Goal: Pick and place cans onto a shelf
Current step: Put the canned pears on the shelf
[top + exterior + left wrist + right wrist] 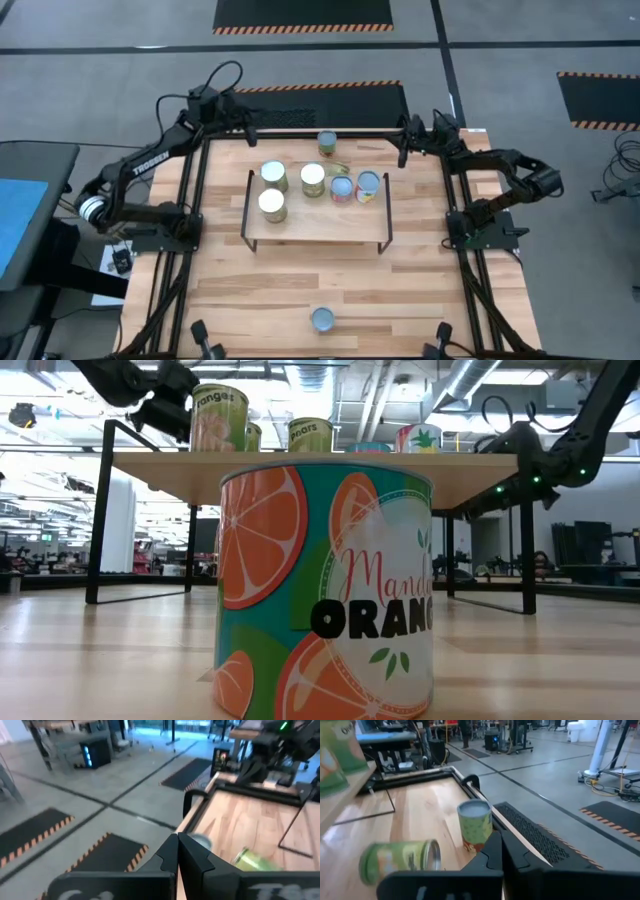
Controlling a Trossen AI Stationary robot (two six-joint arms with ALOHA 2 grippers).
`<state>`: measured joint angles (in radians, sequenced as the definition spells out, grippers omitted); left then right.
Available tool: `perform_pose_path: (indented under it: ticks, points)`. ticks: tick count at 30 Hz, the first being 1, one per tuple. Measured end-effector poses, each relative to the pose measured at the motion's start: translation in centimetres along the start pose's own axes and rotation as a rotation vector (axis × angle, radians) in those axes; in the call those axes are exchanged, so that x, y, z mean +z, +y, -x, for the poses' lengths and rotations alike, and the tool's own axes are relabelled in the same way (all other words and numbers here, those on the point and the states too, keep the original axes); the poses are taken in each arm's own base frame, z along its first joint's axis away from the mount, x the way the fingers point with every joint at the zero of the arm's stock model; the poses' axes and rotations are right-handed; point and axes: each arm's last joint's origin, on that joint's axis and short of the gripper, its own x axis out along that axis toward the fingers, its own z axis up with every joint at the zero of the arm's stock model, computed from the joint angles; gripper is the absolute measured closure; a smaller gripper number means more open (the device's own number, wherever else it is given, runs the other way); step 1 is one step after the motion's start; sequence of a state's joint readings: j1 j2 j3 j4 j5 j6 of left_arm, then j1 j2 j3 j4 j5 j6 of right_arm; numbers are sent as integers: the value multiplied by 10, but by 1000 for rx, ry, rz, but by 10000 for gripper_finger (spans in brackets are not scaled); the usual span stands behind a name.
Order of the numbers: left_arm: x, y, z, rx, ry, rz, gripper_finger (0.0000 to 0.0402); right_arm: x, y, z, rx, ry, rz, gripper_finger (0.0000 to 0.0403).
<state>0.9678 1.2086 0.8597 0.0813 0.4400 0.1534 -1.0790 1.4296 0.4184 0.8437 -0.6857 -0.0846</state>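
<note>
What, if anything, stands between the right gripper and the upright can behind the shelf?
Nothing visible does. The right gripper, shut, points at the upright can across bare table. A tipped can lies to one side of that line, nearer the shelf, not on it.

The left gripper [177, 851] is seen low in the frame, its two dark fingers [167, 855] pressed together with no gap and nothing held between them. Just past the fingertips, an upright can [201, 841] with a pale round top is partly hidden. Beside it, a green can [254, 860] is lying on its side on the wooden table [250, 820]. A thin black leg [299, 822] of the shelf is visible near the picture's edge. The table's black frame [192, 800] runs along its border. Farther off, the other arm [280, 745] is seen above the table's far side, a green light on it. Beyond the table, grey floor with black mats [190, 772] edged in orange stripes is shown.
</note>
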Motion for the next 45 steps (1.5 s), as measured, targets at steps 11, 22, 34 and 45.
perform_pose_path:
  ticks: [11, 22, 34, 45]
  points:
    - [-21, 17, -24, 13, 41, 36, 401, 38, -22, -12, -19, -29, 16, 398]
    - [-34, 13, -24, 1, 8, 9, 401, 42, -51, -38, 249, 135, -141, 392]
    - [-37, -2, -30, -62, 30, -42, 402, -5, -72, -66, 312, 333, -403, 323]
    - [-36, -5, -31, -73, 20, -98, 401, -30, -66, -66, 401, 480, -641, 206]
